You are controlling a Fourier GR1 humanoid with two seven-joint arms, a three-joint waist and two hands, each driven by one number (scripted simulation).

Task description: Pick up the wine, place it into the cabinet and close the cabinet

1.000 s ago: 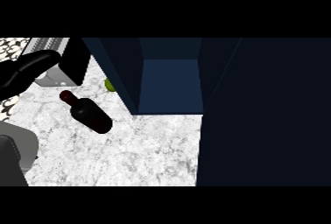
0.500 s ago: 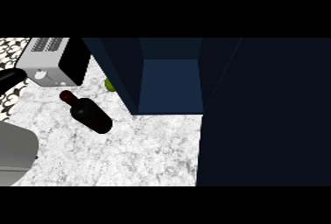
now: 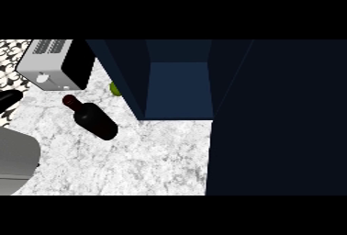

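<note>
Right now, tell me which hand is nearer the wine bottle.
Left. The left hand shows at the view's left edge, just left of the wine bottle, apart from it. The right hand is not in view.

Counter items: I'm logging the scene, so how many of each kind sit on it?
Wine bottle: 1
Toaster: 1
Green item, partly hidden behind the cabinet:: 1
Total: 3

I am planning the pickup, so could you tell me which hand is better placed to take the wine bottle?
Probably the left hand: it shows at the view's left edge, near the wine bottle on the counter. The right hand is out of view.
</note>
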